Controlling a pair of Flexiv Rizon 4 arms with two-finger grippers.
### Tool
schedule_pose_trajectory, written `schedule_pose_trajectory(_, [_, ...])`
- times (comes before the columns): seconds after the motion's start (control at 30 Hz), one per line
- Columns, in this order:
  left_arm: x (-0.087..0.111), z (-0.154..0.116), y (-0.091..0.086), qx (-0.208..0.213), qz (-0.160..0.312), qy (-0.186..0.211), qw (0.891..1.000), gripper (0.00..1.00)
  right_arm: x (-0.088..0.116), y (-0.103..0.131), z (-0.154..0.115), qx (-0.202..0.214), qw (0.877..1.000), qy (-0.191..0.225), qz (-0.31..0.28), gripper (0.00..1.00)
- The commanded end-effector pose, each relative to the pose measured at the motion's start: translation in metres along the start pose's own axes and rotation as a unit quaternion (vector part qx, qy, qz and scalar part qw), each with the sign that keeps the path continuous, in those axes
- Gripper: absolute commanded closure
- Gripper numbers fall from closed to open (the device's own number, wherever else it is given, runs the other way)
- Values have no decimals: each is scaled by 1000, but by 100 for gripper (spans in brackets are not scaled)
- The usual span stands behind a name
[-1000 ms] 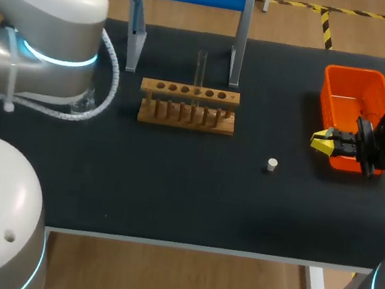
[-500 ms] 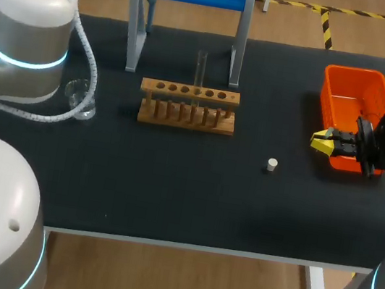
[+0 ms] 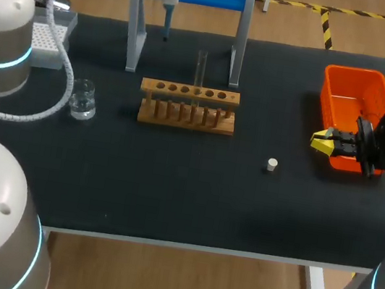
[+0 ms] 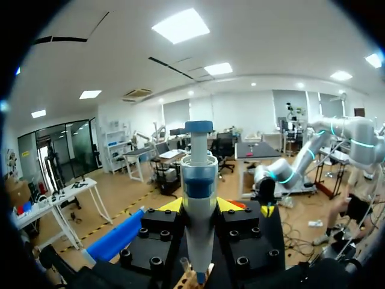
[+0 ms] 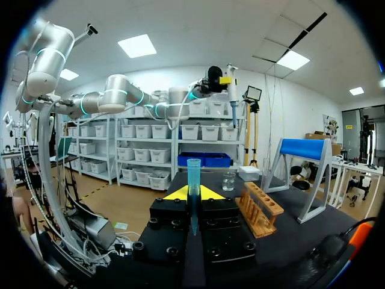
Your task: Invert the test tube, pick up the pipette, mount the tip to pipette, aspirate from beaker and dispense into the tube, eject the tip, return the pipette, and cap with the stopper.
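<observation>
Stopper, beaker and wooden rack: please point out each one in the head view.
stopper (image 3: 271, 164): head view, on its top face.
beaker (image 3: 82, 101): head view, on its glass wall.
wooden rack (image 3: 190, 91): head view, on its top bar with the holes.

Left gripper (image 4: 199, 206) high, gripping pipette (image 4: 199, 174); right gripper (image 3: 323, 140) low, gripping tip (image 5: 193, 180)

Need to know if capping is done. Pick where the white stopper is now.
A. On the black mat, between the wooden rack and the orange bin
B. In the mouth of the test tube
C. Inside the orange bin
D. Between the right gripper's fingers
A: the stopper lies by itself on the black mat, apart from the wooden rack and the orange bin.
</observation>
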State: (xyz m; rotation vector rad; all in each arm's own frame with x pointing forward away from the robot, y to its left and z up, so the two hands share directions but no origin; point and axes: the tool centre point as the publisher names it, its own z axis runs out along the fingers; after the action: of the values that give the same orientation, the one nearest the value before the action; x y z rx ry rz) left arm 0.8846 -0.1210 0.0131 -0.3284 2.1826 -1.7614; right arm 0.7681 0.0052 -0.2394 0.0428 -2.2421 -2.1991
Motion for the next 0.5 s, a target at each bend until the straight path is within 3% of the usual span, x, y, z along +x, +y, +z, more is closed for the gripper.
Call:
schedule_pose_trajectory(0.03, [3,-1,-9,3,8,55,998,100,1,0,-1,0,1000,0,0,100])
schedule_pose_trajectory(0.5, [27,37,-19,5,5,100,995,100,1,0,-1,0,1000,0,0,100])
